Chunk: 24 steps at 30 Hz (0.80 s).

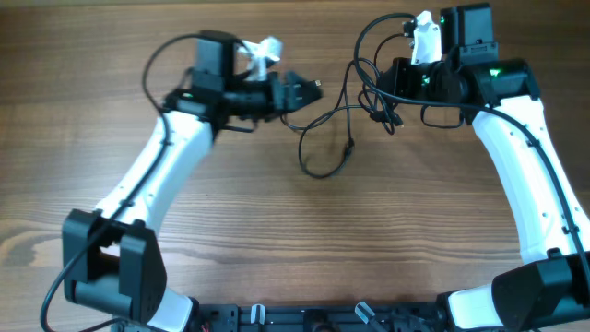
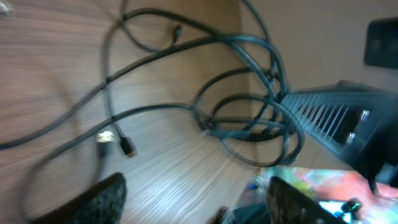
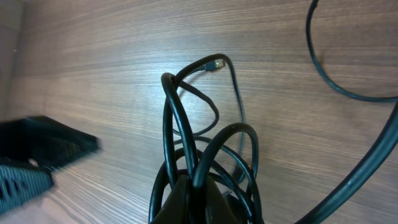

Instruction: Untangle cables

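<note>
The right end effector (image 1: 383, 86) is clenched on the cables (image 1: 373, 101). In the right wrist view its fingers press together at the bottom edge (image 3: 186, 194), and a tight bunch of black cords (image 3: 171, 134) rises from between them. The cords fan out ahead of the fingertips in several overlapping arches above the table (image 3: 93, 62). One thin strand runs farthest forward and ends in a small metal-tipped plug (image 3: 216, 63) lying on the wood. A thicker cord sweeps in a wide curve off to one side of the end effector, apart from the bunch.

The left end effector (image 1: 309, 90) is released. In the left wrist view its two dark fingers sit wide apart at the bottom corners (image 2: 193, 200), with bare table (image 2: 50, 62) between them and nothing held. Just ahead of its fingertips lie two small plugs (image 2: 127, 147) side by side on strand ends. Beyond them the cables (image 2: 245, 134) cross and knot into loops that gather toward the other end effector, which is blurred in that view.

From overhead, the two end effectors face each other across a short gap. The cords trail from the right one toward the left one and sag into a loose loop on the table (image 1: 295, 240), nearer the arm bases than either end effector.
</note>
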### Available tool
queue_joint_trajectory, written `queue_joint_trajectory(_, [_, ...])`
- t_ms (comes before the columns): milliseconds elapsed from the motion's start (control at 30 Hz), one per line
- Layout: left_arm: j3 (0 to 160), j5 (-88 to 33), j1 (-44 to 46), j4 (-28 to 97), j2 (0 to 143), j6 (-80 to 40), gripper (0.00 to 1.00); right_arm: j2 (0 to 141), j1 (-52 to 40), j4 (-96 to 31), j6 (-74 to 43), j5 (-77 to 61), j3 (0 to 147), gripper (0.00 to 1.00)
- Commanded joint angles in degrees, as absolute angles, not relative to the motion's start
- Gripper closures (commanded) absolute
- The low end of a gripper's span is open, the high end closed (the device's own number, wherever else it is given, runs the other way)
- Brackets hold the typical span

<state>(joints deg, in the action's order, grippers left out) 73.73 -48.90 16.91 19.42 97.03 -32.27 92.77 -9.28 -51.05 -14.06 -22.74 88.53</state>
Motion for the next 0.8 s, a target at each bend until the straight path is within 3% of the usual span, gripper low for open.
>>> queue_joint_trajectory(0, [73.8,-40.0,23.3,12.7,96.4,-57.4,0.16,92.5,-9.6,-50.5,-16.7,-24.1,90.4,0.96])
queue_joint_trajectory(67, [73.8,-37.5,25.2,9.6,96.4,-62.8,0.09,92.5,-9.6,-50.5,-16.7,-24.1,90.4,0.96])
queue_joint_trajectory(133, [73.8,-36.3,25.7,8.2,96.4,-66.7,0.09,92.5,-9.6,-50.3,-16.7,-24.1,90.4,0.96])
queue_joint_trajectory(300, [73.8,-37.2,25.7,5.0,99.1,-74.6,0.23,92.5,-9.6,-50.1,-16.7,-24.0,90.4,0.96])
queue_joint_trajectory(467, [73.8,-43.3,26.9,-9.0,104.1,-84.6,0.31,92.5,-9.8,-50.2,-16.7,-22.7,90.4,0.96])
queue_joint_trajectory(600, [73.8,-43.9,29.1,-9.5,105.0,-84.9,0.42,92.5,-9.8,-50.2,-16.6,-21.8,90.3,0.96])
queue_joint_trajectory(767, [73.8,-43.9,30.2,-9.5,105.0,-84.7,0.46,92.5,-9.8,-50.1,-16.7,-21.2,90.3,0.96])
